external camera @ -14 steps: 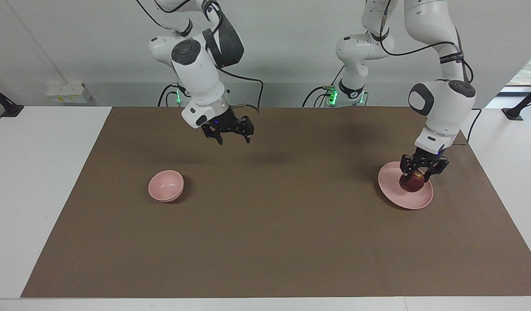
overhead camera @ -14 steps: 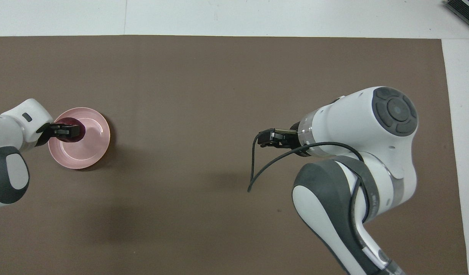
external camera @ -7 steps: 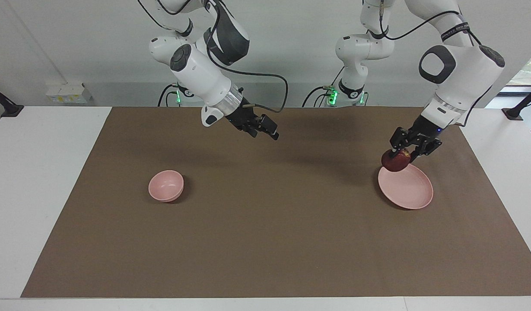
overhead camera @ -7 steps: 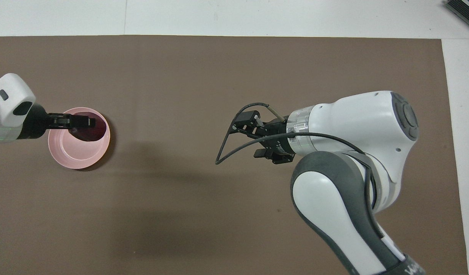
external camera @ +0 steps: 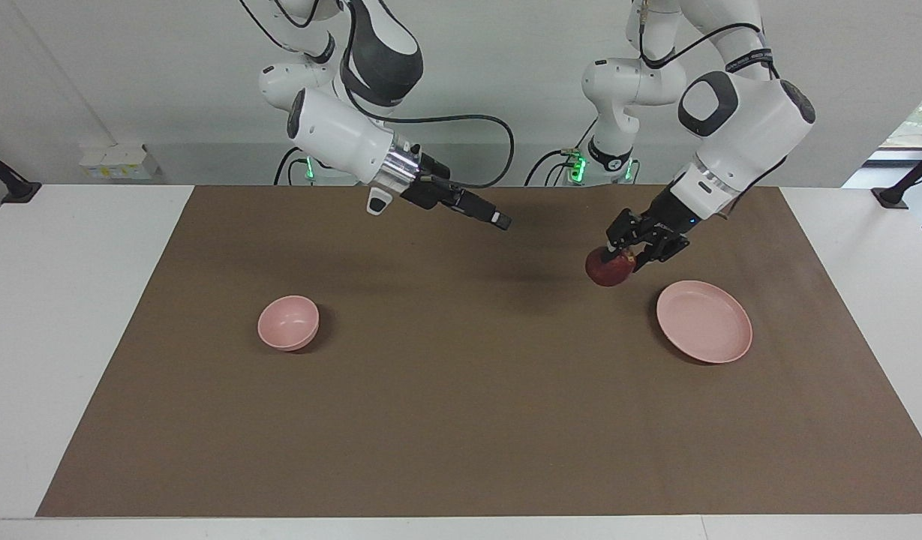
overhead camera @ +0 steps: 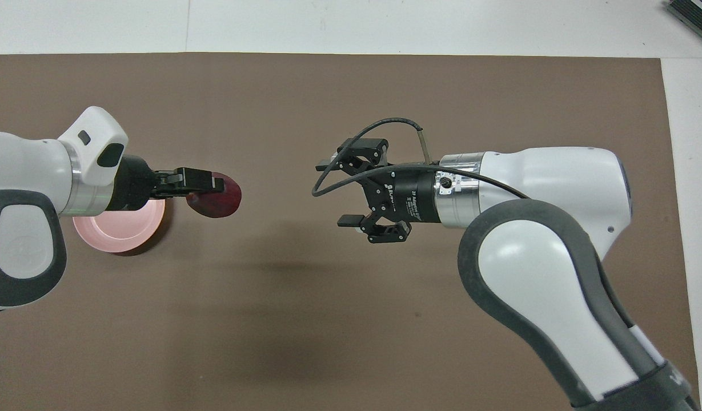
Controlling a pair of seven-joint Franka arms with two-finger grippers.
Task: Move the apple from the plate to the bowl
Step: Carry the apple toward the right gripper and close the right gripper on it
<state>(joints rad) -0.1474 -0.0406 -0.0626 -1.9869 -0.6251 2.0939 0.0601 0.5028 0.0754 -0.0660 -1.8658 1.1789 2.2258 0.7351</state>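
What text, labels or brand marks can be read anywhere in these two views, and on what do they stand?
White print on the black body of the right gripper, overhead view: too small and blurred to read.
White print on a dark band of the left arm, facing view: too small to read.
The apple in the left gripper, the plate, the bowl and the brown mat: no text.

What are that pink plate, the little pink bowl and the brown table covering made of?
The plate and the bowl look like matte plastic, perhaps melamine: an even pale pink with only a soft sheen, though glazed ceramic cannot be ruled out. The brown covering looks like paper or thin card: flat, dull, straight-edged, without folds or shine.
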